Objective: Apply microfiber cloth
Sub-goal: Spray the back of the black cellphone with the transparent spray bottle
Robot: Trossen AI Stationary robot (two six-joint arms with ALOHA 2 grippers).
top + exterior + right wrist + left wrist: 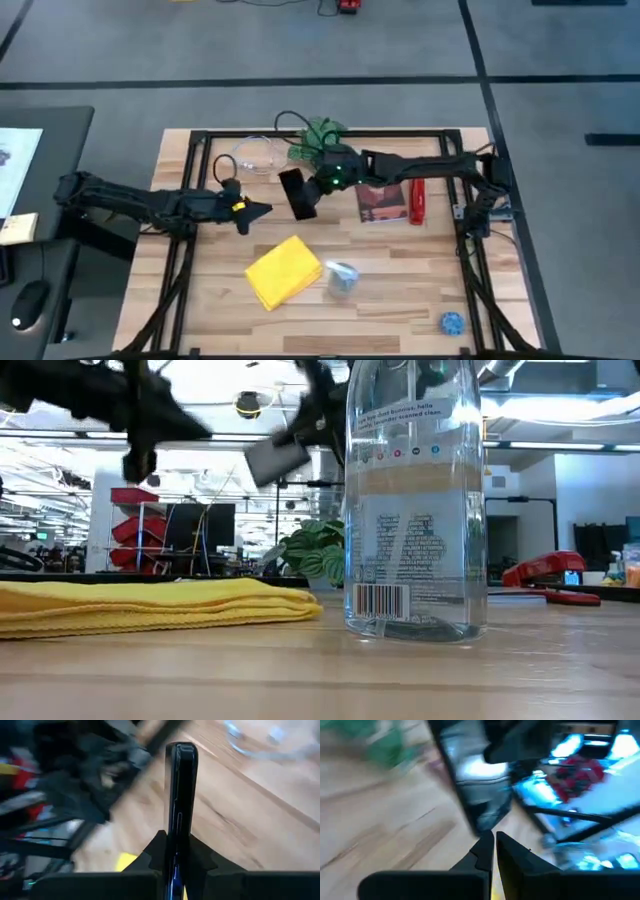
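I have the right end effector (318, 187) clamped on the black phone (296, 193), holding it edge-up in the air above the middle of the bench (400, 280); in the right wrist view the fingers pinch the phone's thin edge (180, 795) firmly from both sides. The left end effector (262, 209) hovers just left of the phone, pointed at it, its fingers drawn together with nothing between them. The left wrist view shows them nearly touching, with the phone's face right ahead.

The microfiber cloth (284, 271) lies flat on the bench, nearer than both end effectors and slightly left of centre, untouched. A clear plastic bottle (342, 278) stands just to its right. In the low view the cloth (150, 603) rests folded and flat, clear of the bottle (415, 500).

My reading is that the phone is presented and waiting, while the wiping itself has not begun, because the cloth is not yet in hand. Next I would need to open the left end effector, bring it down and nearer to the cloth, and pinch a fold at its near or left edge, keeping away from the bottle so it does not tip. The right arm should hold the phone steady meanwhile.
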